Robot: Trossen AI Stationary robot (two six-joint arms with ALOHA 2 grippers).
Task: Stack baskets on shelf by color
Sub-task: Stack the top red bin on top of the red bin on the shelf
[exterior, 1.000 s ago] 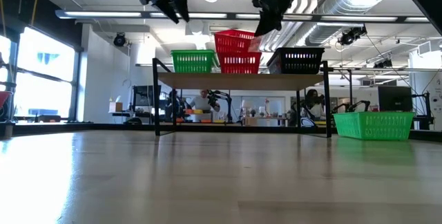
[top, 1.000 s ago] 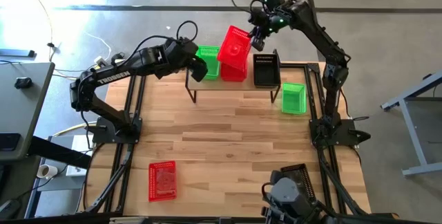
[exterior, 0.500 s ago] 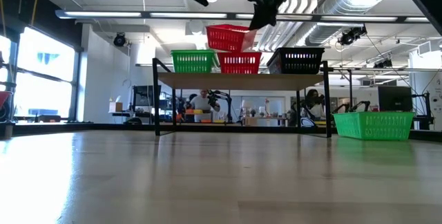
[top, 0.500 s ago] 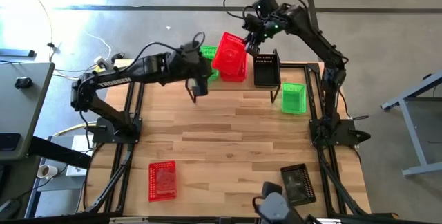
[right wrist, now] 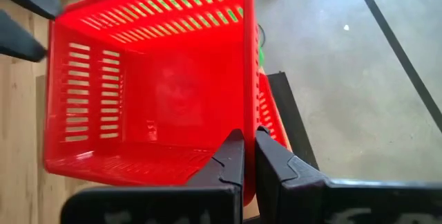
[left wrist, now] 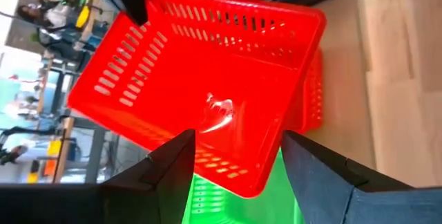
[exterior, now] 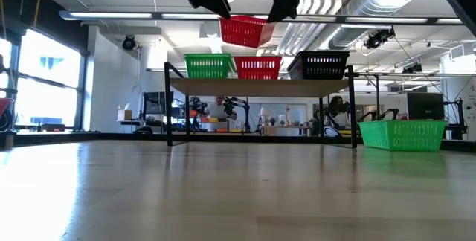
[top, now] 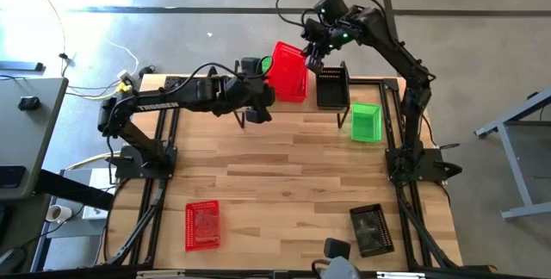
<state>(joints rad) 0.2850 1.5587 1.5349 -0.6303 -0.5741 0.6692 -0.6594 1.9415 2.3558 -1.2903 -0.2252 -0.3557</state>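
Note:
My right gripper (top: 310,53) is shut on a red basket (top: 288,71) and holds it in the air over the shelf (exterior: 260,86). Three baskets stand on the shelf top: green (exterior: 207,65), red (exterior: 257,68) and black (exterior: 320,65). The held red basket (exterior: 244,30) hangs tilted above them. My left gripper (top: 267,92) is open and reaches in from the table's left. Its fingers stand on either side of the held basket's rim, at a corner. My right gripper pinches the rim of one side wall (right wrist: 248,124) of the red basket, one finger inside the basket and one outside. The fingers slant down from the far right. The basket is lifted clear of the shelf's baskets and tilted. Whether my left gripper touches the basket, I cannot tell.
A green basket (top: 366,122) stands on the table right of the shelf. A red basket (top: 202,225) lies near the front left and a black one (top: 372,230) near the front right. The middle of the table (top: 293,167) is bare wood.
My right gripper has carried the red basket up and toward the table's left, off the shelf's red basket where it leaned, so it now hangs clear. My left gripper has swung toward the table's right, up to the held basket, and has rolled about its own axis.

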